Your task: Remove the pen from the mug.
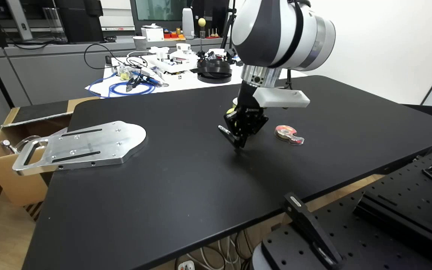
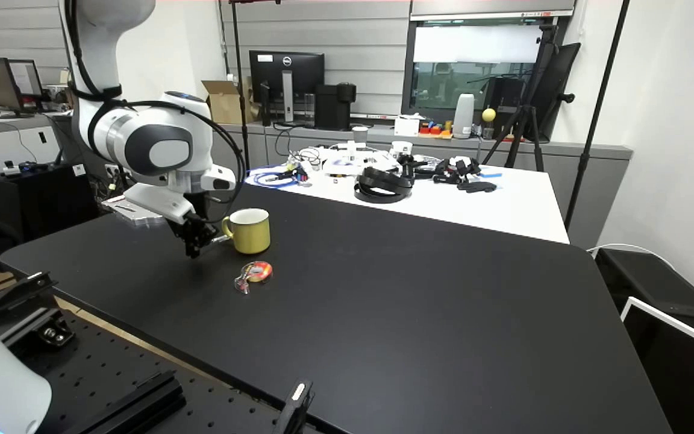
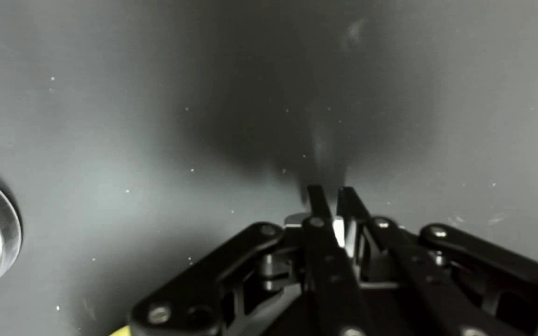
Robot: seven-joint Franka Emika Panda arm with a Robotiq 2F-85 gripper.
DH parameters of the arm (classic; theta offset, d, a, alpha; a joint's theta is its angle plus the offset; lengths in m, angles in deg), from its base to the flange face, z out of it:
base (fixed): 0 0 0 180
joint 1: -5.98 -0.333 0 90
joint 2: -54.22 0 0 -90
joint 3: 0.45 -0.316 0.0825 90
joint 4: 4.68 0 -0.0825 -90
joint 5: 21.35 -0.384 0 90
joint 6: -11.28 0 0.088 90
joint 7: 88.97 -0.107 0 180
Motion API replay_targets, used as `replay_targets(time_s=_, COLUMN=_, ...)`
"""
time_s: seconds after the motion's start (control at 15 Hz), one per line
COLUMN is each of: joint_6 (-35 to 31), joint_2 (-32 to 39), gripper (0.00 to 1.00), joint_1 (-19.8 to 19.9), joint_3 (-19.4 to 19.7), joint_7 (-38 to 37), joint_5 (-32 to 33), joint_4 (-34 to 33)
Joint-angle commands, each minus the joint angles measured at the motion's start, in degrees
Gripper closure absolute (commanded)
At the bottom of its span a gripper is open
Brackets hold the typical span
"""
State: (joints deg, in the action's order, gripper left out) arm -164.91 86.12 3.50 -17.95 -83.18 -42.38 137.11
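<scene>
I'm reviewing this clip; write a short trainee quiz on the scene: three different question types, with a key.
1. True or false: the mug stands upright.
2. Where is the pen: (a) inside the mug, (b) held by the gripper, (c) balanced on the mug's rim?
3. Which lies nearer the mug: the tape dispenser or the silver metal slab?

Key: 1. true; 2. b; 3. the tape dispenser.
</scene>
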Motion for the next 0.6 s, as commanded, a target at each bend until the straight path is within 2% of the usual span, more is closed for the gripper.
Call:
replay_targets(time_s=0.0, joint_6=-1.7, joint_2=0.8, gripper=0.97, joint_1=-0.2, joint_3=1.1, joint_7=-4.6, joint_5=4.0, joint_4=0.8)
replay_targets(time_s=0.07, joint_6=-1.7, joint_2=0.9, gripper=0.97, joint_1=-0.2, joint_3=1.3, joint_7=-5.2, joint_5=4.6, joint_4=0.8)
replay_targets(time_s=0.13, joint_6=-1.6, joint_2=1.0, gripper=0.63, joint_1=-0.3, joint_3=1.6, joint_7=-5.7, joint_5=5.0, joint_4=0.8)
replay_targets(time_s=0.2, joint_6=-1.4, joint_2=0.9, gripper=0.63, joint_1=-0.4, joint_3=1.7, joint_7=-6.3, joint_5=5.4, joint_4=0.6)
replay_targets(time_s=0.27, joint_6=-1.2, joint_2=0.8, gripper=0.57, joint_1=-0.3, joint_3=1.7, joint_7=-6.7, joint_5=5.5, joint_4=0.6)
replay_targets(time_s=0.53, joint_6=-0.3, joint_2=-0.5, gripper=0.30, joint_1=0.3, joint_3=0.7, joint_7=-8.0, joint_5=5.7, joint_4=0.9)
